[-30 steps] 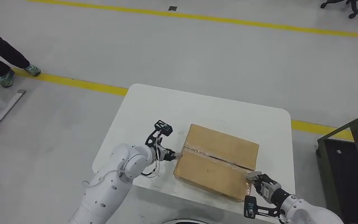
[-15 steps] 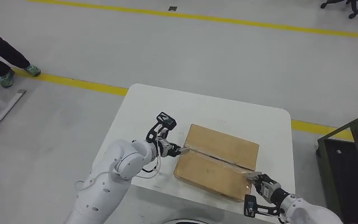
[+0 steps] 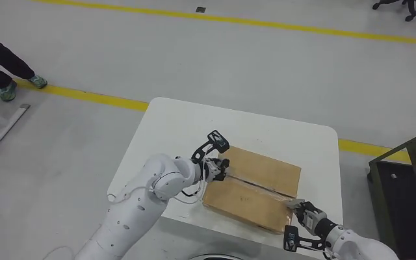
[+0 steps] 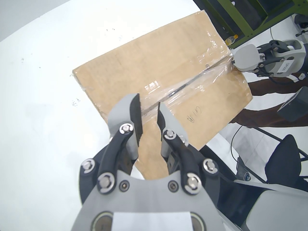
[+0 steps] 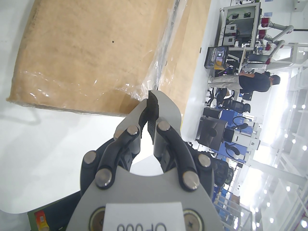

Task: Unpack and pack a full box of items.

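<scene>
A closed cardboard box (image 3: 260, 170) lies on the white table (image 3: 169, 130), its top seam sealed with clear tape (image 4: 187, 82). My left gripper (image 4: 148, 104) hovers over the box's left end (image 3: 221, 170), open by a narrow gap, its fingers either side of the taped seam. At the seam's other end, at the middle of the box's right edge, my right gripper (image 5: 152, 97) is shut on the crumpled loose end of the tape (image 5: 144, 85). The left wrist view shows the right gripper (image 4: 237, 60) with the tape stretched up toward it.
The box (image 5: 84, 37) sits close to the table's near edge and right side. A green metal rack (image 3: 390, 188) stands just past the table's right edge. Bare tabletop lies to the left and behind the box.
My left gripper has travelled right, from beside the box's left end up onto its top over the seam. The right gripper has barely shifted at the right edge.
</scene>
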{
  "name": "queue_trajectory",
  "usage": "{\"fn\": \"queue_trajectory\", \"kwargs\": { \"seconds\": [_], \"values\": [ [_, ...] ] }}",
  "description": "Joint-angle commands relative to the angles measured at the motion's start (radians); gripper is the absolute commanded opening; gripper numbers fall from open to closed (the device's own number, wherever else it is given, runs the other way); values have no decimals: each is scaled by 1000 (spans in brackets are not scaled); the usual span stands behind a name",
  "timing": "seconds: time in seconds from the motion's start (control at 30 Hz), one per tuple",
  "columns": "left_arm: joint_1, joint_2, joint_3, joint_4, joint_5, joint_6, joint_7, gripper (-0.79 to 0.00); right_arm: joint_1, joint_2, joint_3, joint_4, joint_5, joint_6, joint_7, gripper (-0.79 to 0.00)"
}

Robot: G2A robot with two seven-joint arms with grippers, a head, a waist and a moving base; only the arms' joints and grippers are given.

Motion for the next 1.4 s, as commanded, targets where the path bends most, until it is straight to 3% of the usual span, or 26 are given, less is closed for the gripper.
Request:
{"fn": "queue_trajectory", "kwargs": {
  "seconds": [0.0, 0.2, 0.53, 1.1, 1.13, 1.17, 1.2, 1.23, 1.27, 1.37],
  "values": [
    [-15, -4, 17, 31, 10, -1, 12, -785, -4, 0, 2, -2, -3, 1, -1, -785],
    [-50, -19, 62, 115, 13, -12, 34, -785, -12, 0, 8, -6, -11, 5, -6, -785],
    [-77, -33, 108, 167, 7, -36, 18, -785, -2, -1, -1, -9, -27, 3, 7, -785],
    [-75, -39, 117, 178, 2, -30, 8, -785, -7, -3, -6, 11, -21, 1, -13, -785],
    [-74, -39, 117, 178, 4, -30, 7, -785, -7, -4, -6, 12, -16, 5, -11, -751],
    [-74, -39, 117, 178, 5, -29, 8, -785, -9, -4, -6, 12, -10, 7, -8, -462],
    [-73, -39, 117, 178, 4, -30, 9, -785, -10, -5, -4, 11, -8, 10, -4, -366],
    [-73, -39, 116, 177, 5, -31, 9, -785, -13, -6, -1, 11, 5, 11, -2, -58],
    [-72, -39, 116, 176, 6, -31, 10, -785, -15, -7, 4, 10, 20, 13, 1, 0],
    [-69, -38, 113, 173, 7, -32, 12, -785, -28, -12, 35, 2, 122, -4, 14, 0]
  ]
}}
